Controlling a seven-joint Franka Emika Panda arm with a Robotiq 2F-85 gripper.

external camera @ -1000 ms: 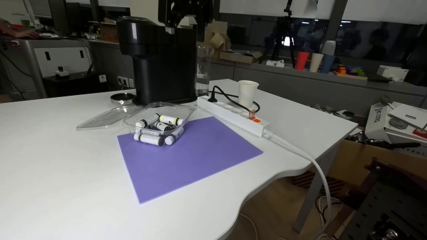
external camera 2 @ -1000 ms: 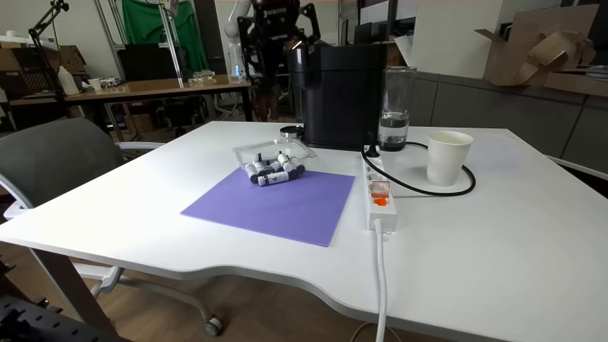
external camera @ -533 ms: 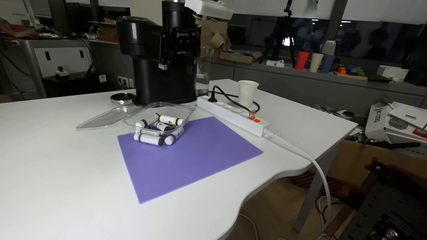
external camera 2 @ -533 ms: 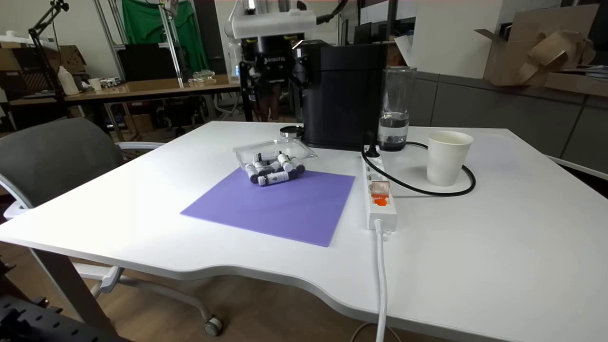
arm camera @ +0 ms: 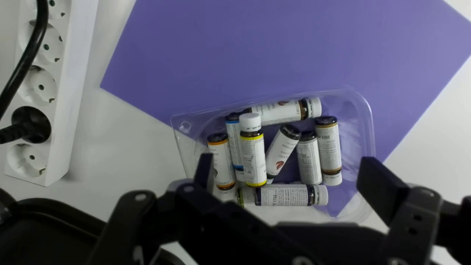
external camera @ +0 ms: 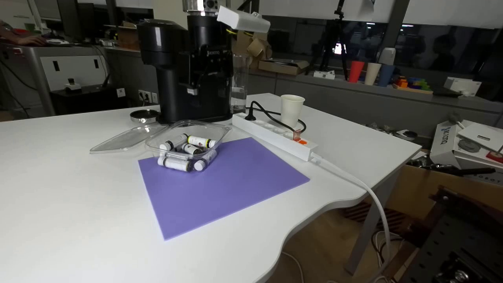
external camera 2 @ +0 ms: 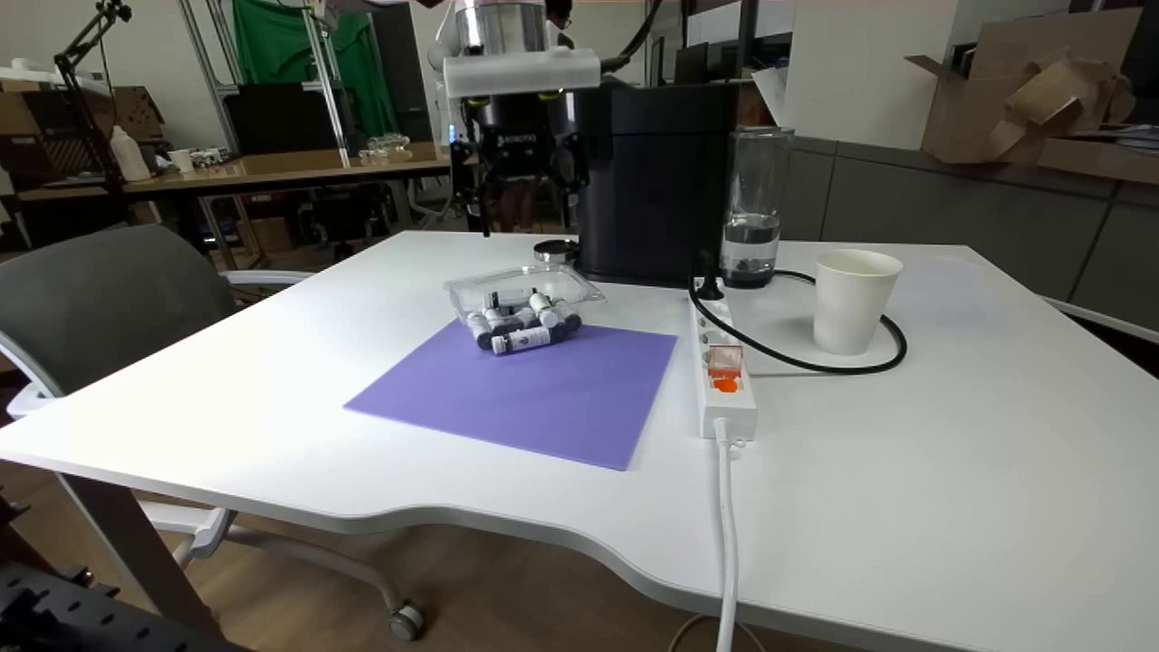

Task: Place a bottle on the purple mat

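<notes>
Several small dark bottles with white labels and white caps lie in a clear plastic tray (arm camera: 372, 129), which also shows in both exterior views (external camera: 226, 130) (external camera 2: 593, 292). A yellow-banded bottle (arm camera: 254, 158) lies on top of others; it also shows in an exterior view (external camera: 199, 141). Another bottle (arm camera: 283, 195) lies crosswise. The tray rests partly on the purple mat (arm camera: 257, 51), seen also in both exterior views (external camera: 232, 184) (external camera 2: 534, 398). My gripper (arm camera: 289, 171) is open and empty, pointing down above the tray; it also shows in an exterior view (external camera 2: 527, 220).
A black machine (external camera: 169, 86) stands close behind the tray, with a glass water tank (external camera 2: 751, 213) beside it. A white power strip (external camera: 271, 135) with a black plug and a white cup (external camera 2: 851, 303) stand beside the mat. A clear lid (external camera: 125, 138) lies next to the tray.
My gripper has come down from high above towards the tray, faster at first and then only a little. The bottles, tray and mat have not moved.
</notes>
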